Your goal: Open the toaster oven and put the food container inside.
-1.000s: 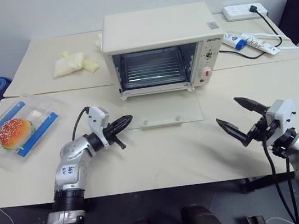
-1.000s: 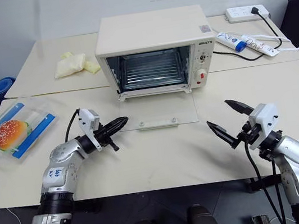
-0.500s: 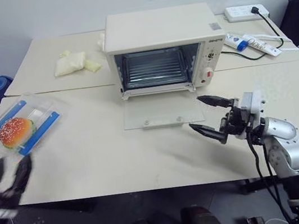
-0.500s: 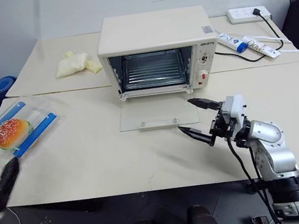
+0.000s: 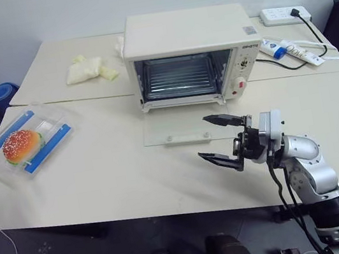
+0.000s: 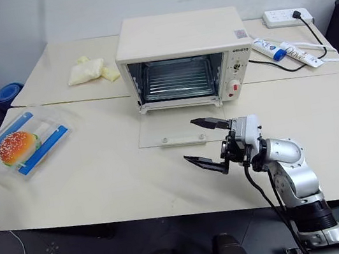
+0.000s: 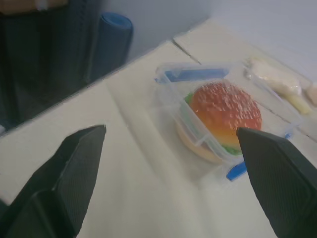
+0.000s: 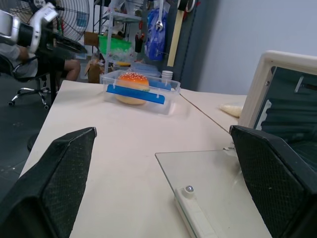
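The right gripper (image 5: 220, 138) hovers low over the near part of the desk (image 5: 113, 181), its two black fingers (image 5: 218, 160) spread wide and released, grasping nothing, pointing across toward the robot's left. Just beyond them the toaster oven (image 5: 189, 56) stands with its glass door (image 5: 179, 127) folded down flat on the desk, the white bar handle (image 5: 187, 137) at the door's near edge and the bare wire rack visible inside the open cavity; side knobs and a red button (image 5: 236, 86) sit on its right-hand panel. Well apart to the robot's left, near the desk's left edge, the food container (image 5: 25, 144) rests closed on the surface, a clear shallow box with blue strips holding a sesame-bun burger (image 5: 17, 144). In the left wrist view the left gripper (image 7: 173, 163) faces that container (image 7: 223, 119) from close by, fingers (image 7: 77, 173) parted wide on either side of it and released, not touching the box. Farther back, pale yellow plastic bags (image 5: 88, 69) lie on the rear desk to the left of the oven, while a white power strip (image 5: 286, 15) with a black cable lies behind the oven at the right.
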You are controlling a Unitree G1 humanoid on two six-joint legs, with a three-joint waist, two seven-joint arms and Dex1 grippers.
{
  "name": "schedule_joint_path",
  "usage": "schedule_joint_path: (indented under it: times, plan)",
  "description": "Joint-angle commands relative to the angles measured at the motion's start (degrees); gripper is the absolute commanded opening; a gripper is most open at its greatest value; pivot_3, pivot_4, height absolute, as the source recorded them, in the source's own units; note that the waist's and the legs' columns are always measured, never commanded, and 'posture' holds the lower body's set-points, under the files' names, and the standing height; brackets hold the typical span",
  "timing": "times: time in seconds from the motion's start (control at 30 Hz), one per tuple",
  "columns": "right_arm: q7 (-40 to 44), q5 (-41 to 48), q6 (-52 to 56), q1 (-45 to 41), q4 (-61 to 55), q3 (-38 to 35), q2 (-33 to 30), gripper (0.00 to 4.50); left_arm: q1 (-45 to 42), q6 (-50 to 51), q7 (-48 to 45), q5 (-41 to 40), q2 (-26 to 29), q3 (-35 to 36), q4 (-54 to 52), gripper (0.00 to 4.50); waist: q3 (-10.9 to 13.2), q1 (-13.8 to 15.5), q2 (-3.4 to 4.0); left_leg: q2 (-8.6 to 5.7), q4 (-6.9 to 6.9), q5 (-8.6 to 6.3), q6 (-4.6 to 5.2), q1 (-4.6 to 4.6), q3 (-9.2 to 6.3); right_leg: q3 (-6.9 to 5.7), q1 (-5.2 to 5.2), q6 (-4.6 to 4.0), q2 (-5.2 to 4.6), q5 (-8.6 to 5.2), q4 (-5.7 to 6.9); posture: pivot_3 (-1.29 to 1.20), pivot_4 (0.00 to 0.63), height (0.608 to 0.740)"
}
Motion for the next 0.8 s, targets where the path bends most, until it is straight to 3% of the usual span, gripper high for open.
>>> schedule_joint_path:
  times: [0.03, 0.23, 0.4, 0.5, 0.8]
  plan:
    - [-1.0, 0.9, 0.6, 0.7, -2.9, -1.1, -0.8, 4.5, -7.3, 0.9, 2.4, 4.6, 4.7, -3.6, 7.8, 4.48, 0.0, -0.3, -0.02, 0.0, -0.01, 0.01, -0.02, -0.02, 0.01, 0.01, -0.04, 0.0, 0.02, 0.0, 0.02, 0.0, 0.15, 0.74]
    - [-3.1, 0.5, 1.1, 1.7, -4.5, -1.1, -0.8, 4.5, -18.8, 2.7, 1.8, 12.1, 8.8, -11.6, 19.4, 4.48, 0.0, -1.9, -0.03, -0.04, -0.13, 0.13, -0.26, -0.03, 0.13, 0.08, -0.15, 0.0, 0.0, 0.0, 0.05, 0.0, 0.15, 0.74]
    - [-5.6, -0.2, 0.7, 2.7, -5.2, -2.0, -1.1, 4.5, -23.7, 4.3, 3.6, 15.5, 9.1, -12.4, 22.4, 4.48, 0.0, -2.3, -0.04, -0.05, -0.13, 0.13, -0.28, -0.05, 0.13, 0.08, -0.18, 0.0, -0.02, 0.0, 0.08, 0.0, 0.15, 0.74]
    - [-6.5, -0.5, 0.3, 3.0, -5.1, -2.0, -1.1, 4.5, -25.6, 6.4, 5.0, 16.4, 8.8, -11.9, 23.1, 3.87, 0.0, -2.2, -0.05, -0.05, -0.09, 0.13, -0.28, -0.05, 0.11, 0.07, -0.17, 0.0, -0.03, 0.0, 0.11, 0.0, 0.15, 0.74]
    - [-7.4, -0.8, -0.1, 3.1, -5.0, -2.2, -1.3, 4.5, -27.1, 9.2, 5.9, 19.1, 7.4, -10.9, 22.3, 1.07, 0.0, -2.1, -0.05, -0.05, -0.09, 0.14, -0.28, -0.01, 0.09, 0.06, -0.17, 0.0, -0.03, 0.0, 0.21, 0.0, 0.15, 0.74]
